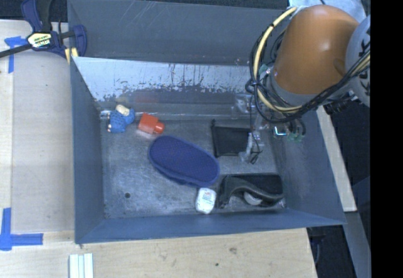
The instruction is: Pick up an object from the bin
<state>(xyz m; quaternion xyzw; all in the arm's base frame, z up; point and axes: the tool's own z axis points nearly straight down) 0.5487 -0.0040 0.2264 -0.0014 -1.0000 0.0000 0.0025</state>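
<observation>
My gripper (pixel 254 146) hangs low at the right side of the bin, below the arm's wrist. Its tip sits at the right edge of a flat black square thing (pixel 228 140) lying on the bin floor. Whether it touches that thing I cannot tell. Just in front of it lies a black curved object with a grey inside (pixel 252 190), near the bin's front right corner.
A dark blue oval pad (pixel 183 160) lies in the middle of the bin. A small white capped thing (pixel 205 200) rests by the front wall. An orange block (pixel 150 124) and a small blue toy (pixel 119 119) sit at the back left.
</observation>
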